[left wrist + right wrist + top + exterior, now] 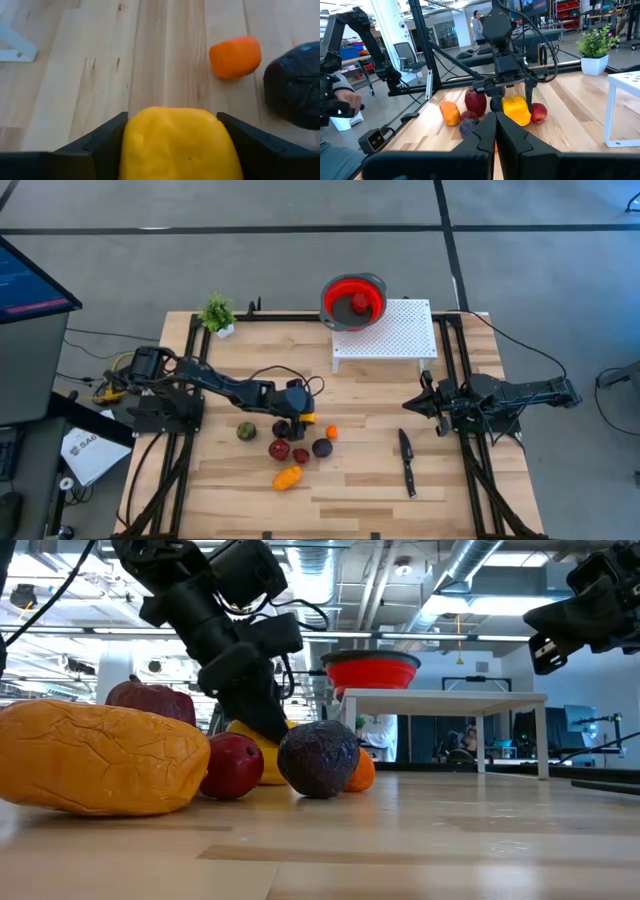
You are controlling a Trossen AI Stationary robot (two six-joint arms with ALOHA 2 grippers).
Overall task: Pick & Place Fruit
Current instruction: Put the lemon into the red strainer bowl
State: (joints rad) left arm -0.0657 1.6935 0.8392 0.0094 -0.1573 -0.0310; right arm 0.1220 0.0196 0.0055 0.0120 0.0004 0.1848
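Observation:
My left gripper (302, 417) reaches down at a slant from the table's left and is shut on a yellow fruit (177, 142) that sits on the wooden table. Around it lie a small orange fruit (235, 56), a purple-black one (295, 85), a green one (245, 430), dark red ones (279, 449) and an orange-yellow one (287, 477). One red fruit (359, 303) lies in the red bowl (340, 292) at the far edge. My right gripper (495, 131) waits shut at the right, level, touching nothing. My left gripper has the yellow fruit between its two fingers, one finger (107, 140) on each of two opposite sides (131, 145). The fingers slant down from the table's left (496, 100). The fruit rests on the tabletop.
A white perforated stand (385, 330) is at the far middle, with the red bowl at its far left corner. A black-handled knife (406, 462) lies right of the fruit. A small potted plant (217, 313) stands at the far left corner. Bare wood lies near the front edge.

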